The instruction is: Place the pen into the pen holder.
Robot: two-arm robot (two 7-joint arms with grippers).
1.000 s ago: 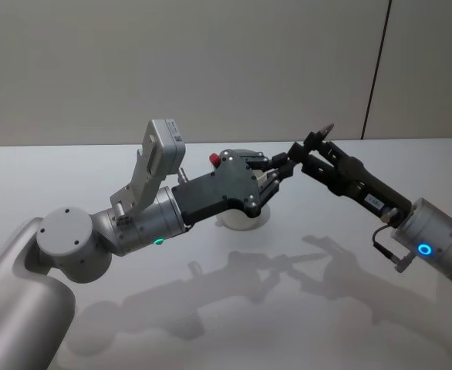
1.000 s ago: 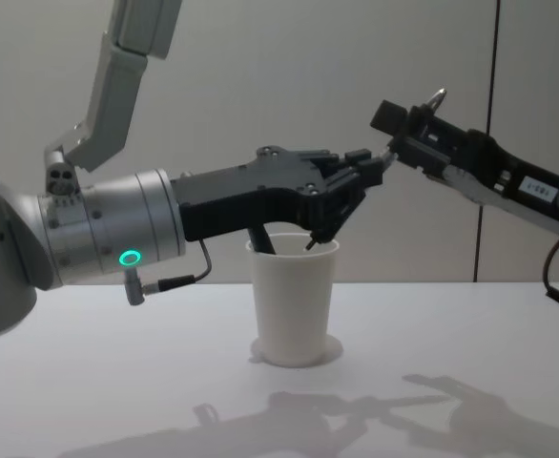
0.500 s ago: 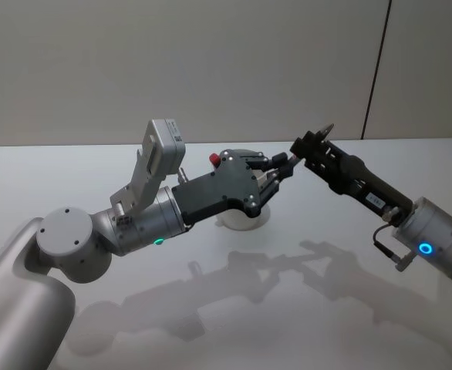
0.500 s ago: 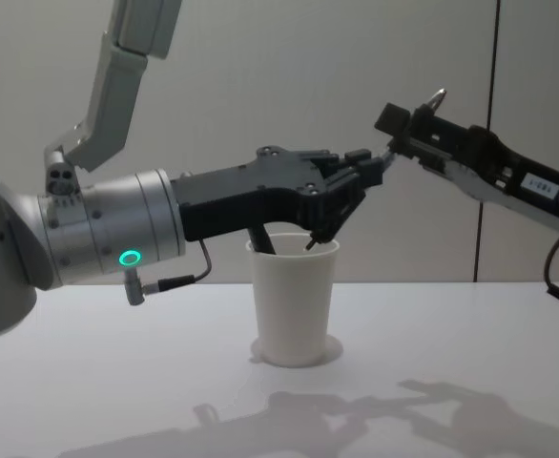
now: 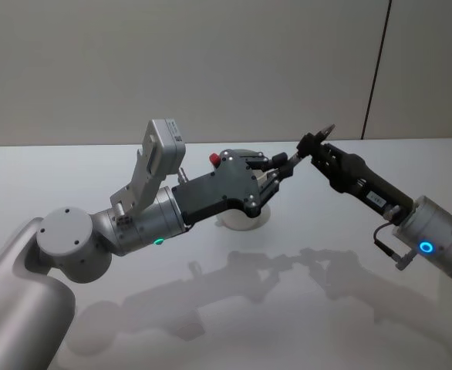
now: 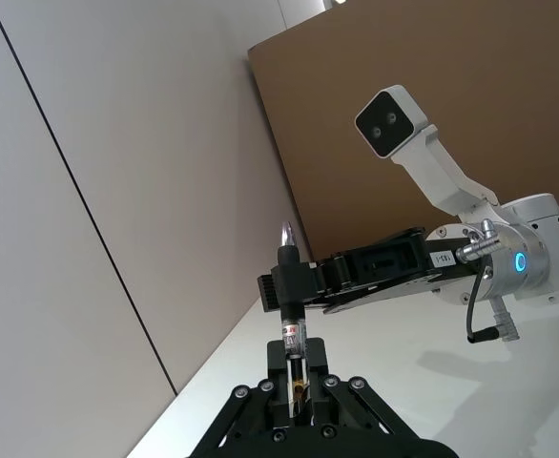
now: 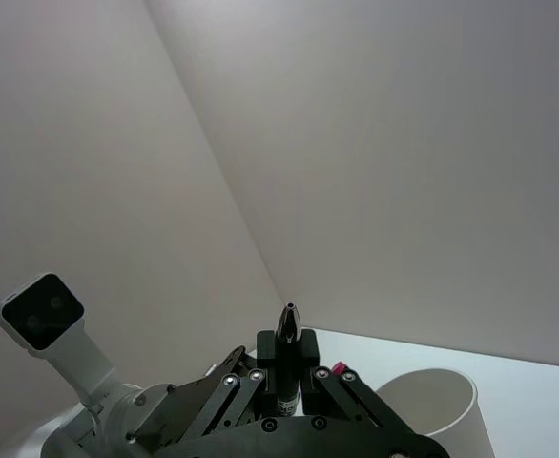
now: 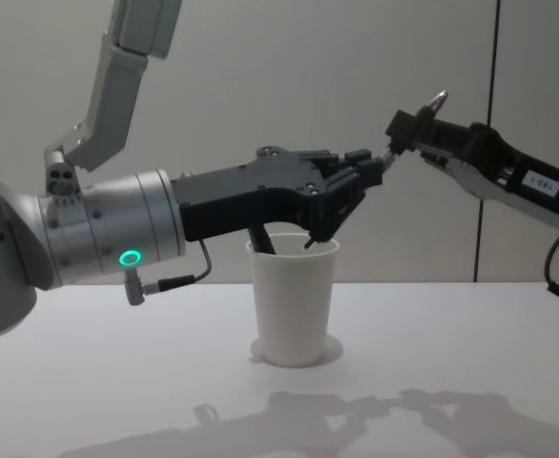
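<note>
The pen holder, a plain white tapered paper cup with a rolled rim, stood upright on the smooth white desk, near its middle. In the chest view 1 dark slender stick leaned inside the cup, its top poking above the rim; what it was could not be told.

The left gripper reached across just above the cup's mouth, its black, hinged metal fingers drawn close on the clear barrel of the pen. The pen pointed away from the left gripper toward the right arm, held in the air above and slightly beyond the cup. It had a see-through body, a black grip section and a shiny silver cone at the tip.

The right gripper met it from the other side, at the same height, its black fingers closed around the pen's black grip section, with the silver tip sticking out past them. So both grippers had hold of the same pen, one at each part of its length.

The wall behind was flat and matte grey.
</note>
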